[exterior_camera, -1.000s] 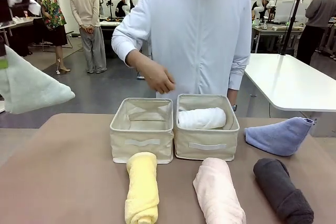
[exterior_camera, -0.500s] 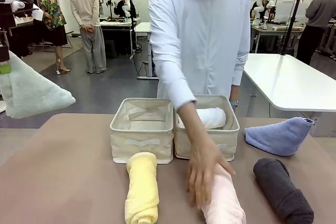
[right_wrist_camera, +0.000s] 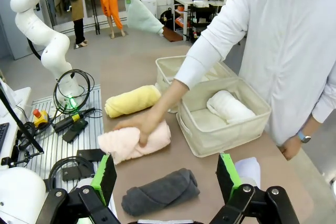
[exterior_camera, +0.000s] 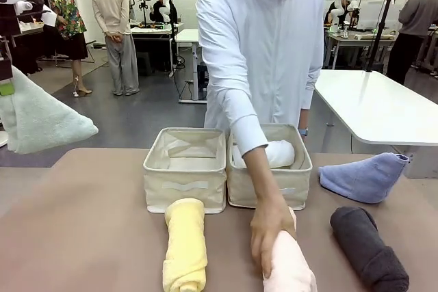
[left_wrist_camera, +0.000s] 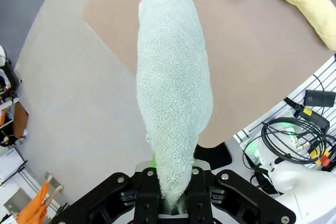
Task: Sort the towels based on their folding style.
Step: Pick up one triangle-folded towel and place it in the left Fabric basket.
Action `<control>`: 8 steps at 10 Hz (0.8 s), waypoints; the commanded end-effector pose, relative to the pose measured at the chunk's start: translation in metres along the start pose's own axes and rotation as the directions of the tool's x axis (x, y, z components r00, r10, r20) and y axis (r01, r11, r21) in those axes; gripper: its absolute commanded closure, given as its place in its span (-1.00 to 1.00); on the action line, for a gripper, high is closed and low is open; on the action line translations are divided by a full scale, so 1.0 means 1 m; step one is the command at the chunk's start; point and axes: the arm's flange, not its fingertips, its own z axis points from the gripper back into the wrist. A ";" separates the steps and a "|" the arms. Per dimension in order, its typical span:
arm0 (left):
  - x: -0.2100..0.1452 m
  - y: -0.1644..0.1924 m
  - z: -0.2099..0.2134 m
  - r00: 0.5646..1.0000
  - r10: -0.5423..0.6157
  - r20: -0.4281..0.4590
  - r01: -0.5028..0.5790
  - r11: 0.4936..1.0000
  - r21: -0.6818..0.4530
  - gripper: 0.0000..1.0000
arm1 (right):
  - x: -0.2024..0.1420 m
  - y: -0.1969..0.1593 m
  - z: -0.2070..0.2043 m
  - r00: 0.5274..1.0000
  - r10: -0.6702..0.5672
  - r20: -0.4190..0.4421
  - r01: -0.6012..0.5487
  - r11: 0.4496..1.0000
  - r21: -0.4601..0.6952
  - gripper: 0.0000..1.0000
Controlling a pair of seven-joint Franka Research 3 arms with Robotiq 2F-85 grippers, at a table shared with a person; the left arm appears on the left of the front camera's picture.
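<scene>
My left gripper (exterior_camera: pixel 5 81) (left_wrist_camera: pixel 173 204) is shut on the narrow end of the pale green-grey cone towel (exterior_camera: pixel 41 120) (left_wrist_camera: pixel 173 87), which hangs in the air off the table's left side. My right gripper (right_wrist_camera: pixel 166 182) stands open above the near right of the table, nothing between its fingers. The person's hand (exterior_camera: pixel 269 229) grips the pink roll (exterior_camera: pixel 293 268) (right_wrist_camera: pixel 131 142). A yellow roll (exterior_camera: pixel 185 244) (right_wrist_camera: pixel 131 100) lies in front of the left bin. A dark grey roll (exterior_camera: pixel 368 249) (right_wrist_camera: pixel 160 191) and a periwinkle cone (exterior_camera: pixel 366 177) lie at right. A white roll (exterior_camera: pixel 279 153) (right_wrist_camera: pixel 228 106) lies in the right bin.
Two beige fabric bins stand side by side mid-table: the left bin (exterior_camera: pixel 185 176) holds nothing, the right bin (exterior_camera: pixel 270 193) holds the white roll. The person's arm reaches over the right bin. Cables and the left arm's base (right_wrist_camera: pixel 47 51) sit past the table's edge.
The person's hand came down from above the bins onto the pink roll and now grips its far end. The left gripper and its cone towel have stayed put.
</scene>
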 end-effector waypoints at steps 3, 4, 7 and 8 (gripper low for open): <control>0.031 -0.020 0.031 0.896 -0.428 0.115 0.434 0.900 -0.032 0.69 | 0.002 -0.002 0.001 0.999 0.016 0.028 -0.016 1.000 0.002 -1.00; 0.047 -0.029 0.038 0.812 -0.565 0.146 0.576 0.816 -0.051 0.69 | 0.002 -0.002 0.001 0.999 0.016 0.028 -0.016 1.000 0.002 -1.00; 0.101 -0.059 0.036 0.685 -0.717 0.128 0.728 0.681 -0.084 0.69 | 0.002 -0.002 0.001 0.999 0.016 0.028 -0.016 1.000 0.002 -1.00; 0.120 -0.068 0.031 0.629 -0.762 0.152 0.777 0.621 -0.099 0.69 | 0.002 -0.002 0.001 0.999 0.016 0.028 -0.016 1.000 0.002 -1.00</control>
